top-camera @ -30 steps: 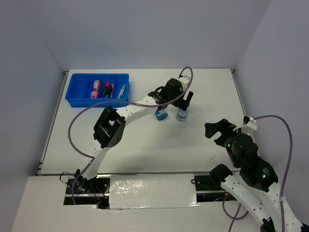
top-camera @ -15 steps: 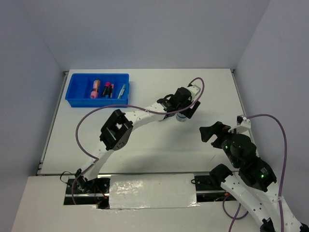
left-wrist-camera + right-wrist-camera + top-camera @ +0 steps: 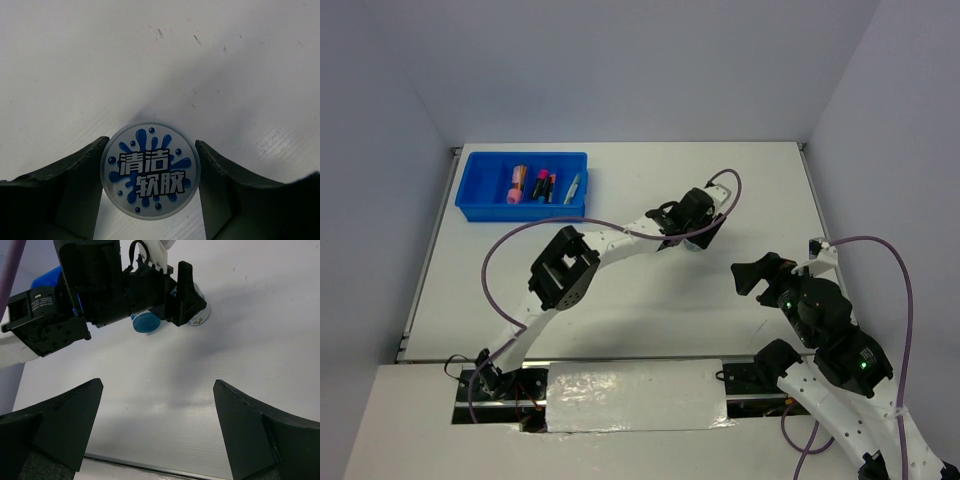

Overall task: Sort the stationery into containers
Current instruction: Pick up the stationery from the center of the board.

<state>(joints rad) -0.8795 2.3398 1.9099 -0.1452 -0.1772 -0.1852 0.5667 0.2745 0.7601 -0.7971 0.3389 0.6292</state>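
Note:
A round white jar with a blue splash label on its lid stands on the white table. My left gripper is down over it, one finger against each side of it. In the top view my left gripper covers this jar. The right wrist view shows the jar under those fingers and a second, blue jar just to its left. The blue tray at the far left holds a pink tube, short markers and a thin pen. My right gripper is open and empty.
White walls close the table at the back and on both sides. The left arm stretches across the middle of the table, its purple cable looping above it. The right gripper hovers over bare table right of centre.
My left gripper has come down around the right-hand jar. My right gripper has drifted slightly left.

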